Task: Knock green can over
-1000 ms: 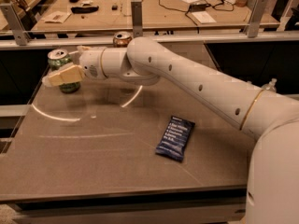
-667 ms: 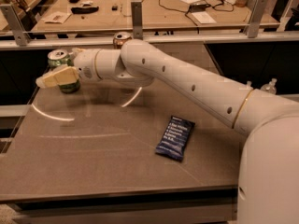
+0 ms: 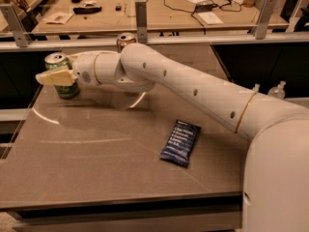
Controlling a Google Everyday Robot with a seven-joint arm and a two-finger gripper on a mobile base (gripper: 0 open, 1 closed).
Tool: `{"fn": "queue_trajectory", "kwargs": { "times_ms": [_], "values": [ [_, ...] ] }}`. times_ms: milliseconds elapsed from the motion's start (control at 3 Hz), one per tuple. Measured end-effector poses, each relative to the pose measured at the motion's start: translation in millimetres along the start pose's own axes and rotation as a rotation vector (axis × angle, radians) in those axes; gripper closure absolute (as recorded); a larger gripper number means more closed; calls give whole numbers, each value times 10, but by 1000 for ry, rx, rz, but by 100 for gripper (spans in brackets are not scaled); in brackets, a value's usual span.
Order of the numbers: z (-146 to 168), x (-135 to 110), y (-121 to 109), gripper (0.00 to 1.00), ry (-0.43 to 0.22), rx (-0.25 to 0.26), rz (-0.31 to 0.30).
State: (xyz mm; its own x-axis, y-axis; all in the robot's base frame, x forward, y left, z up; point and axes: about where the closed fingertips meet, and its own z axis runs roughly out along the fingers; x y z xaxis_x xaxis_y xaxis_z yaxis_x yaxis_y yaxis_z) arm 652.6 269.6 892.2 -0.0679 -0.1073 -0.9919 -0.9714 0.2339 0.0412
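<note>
The green can (image 3: 64, 88) stands upright near the table's far left corner, with a silver top and pull tab. My gripper (image 3: 54, 77) reaches in from the right at the end of the white arm. Its pale fingers (image 3: 57, 77) lie across the front of the can's upper half and hide part of it. The gold-orange can (image 3: 125, 39) stands upright behind my arm, near the back rail, and only its top shows.
A dark blue snack packet (image 3: 180, 142) lies flat right of the table's middle. The table (image 3: 96, 163) ends close to the can on the left. A metal rail (image 3: 193, 40) runs along the back. My white arm (image 3: 193, 93) spans the right half.
My gripper has moved a little left, so the fingers now cover the front of the green can. The can still stands upright.
</note>
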Motion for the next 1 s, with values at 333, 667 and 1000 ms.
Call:
{"fn": "queue_trajectory", "kwargs": {
  "times_ms": [333,667,1000],
  "values": [
    [-36,-17,-7,64,-39,21,14],
    [-144,-91,-40,88,-100,59,11],
    [-367,-282,-88,100,-121,86,-66]
  ]
}}
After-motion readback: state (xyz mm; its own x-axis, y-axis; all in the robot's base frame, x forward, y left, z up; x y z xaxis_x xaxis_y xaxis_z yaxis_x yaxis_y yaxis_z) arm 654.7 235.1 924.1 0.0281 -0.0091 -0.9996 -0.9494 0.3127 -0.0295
